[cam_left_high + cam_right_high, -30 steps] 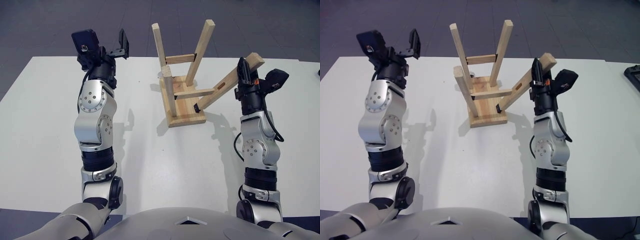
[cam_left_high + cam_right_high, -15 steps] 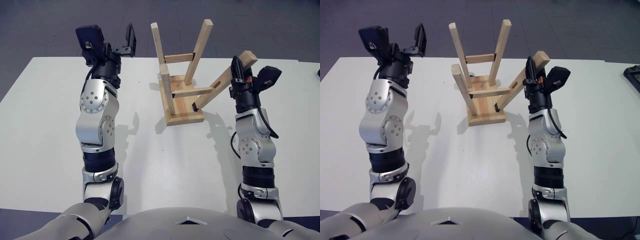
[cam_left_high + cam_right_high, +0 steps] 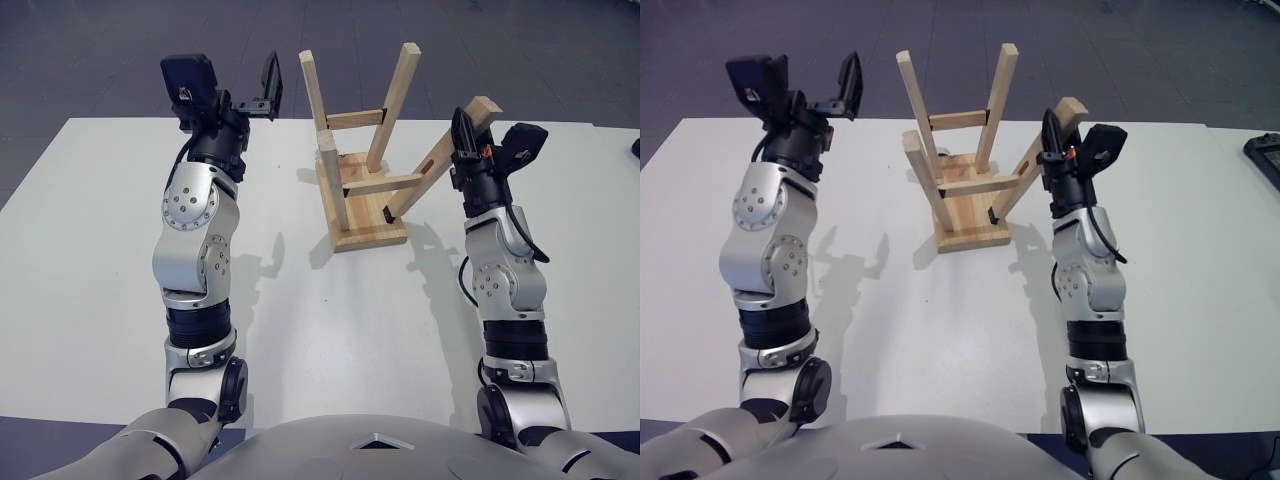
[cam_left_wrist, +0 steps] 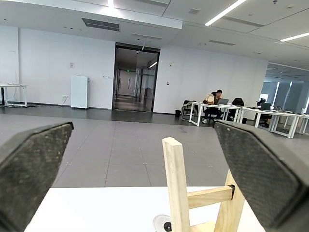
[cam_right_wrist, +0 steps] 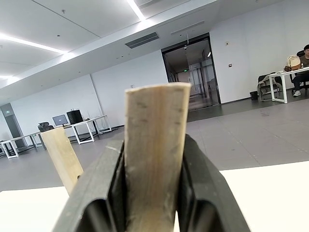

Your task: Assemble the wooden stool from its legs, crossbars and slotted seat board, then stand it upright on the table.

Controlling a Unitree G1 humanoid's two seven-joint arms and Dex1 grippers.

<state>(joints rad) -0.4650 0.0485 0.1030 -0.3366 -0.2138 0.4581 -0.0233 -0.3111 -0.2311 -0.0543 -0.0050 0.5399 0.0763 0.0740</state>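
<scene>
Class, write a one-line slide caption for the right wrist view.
Right pincer grips a wooden stool leg near its free end.

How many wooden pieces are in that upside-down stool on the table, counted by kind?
Legs: 4, one of them held in the right gripper
Crossbars: 2
Seat board: 1
Total: 7 wooden pieces
</scene>
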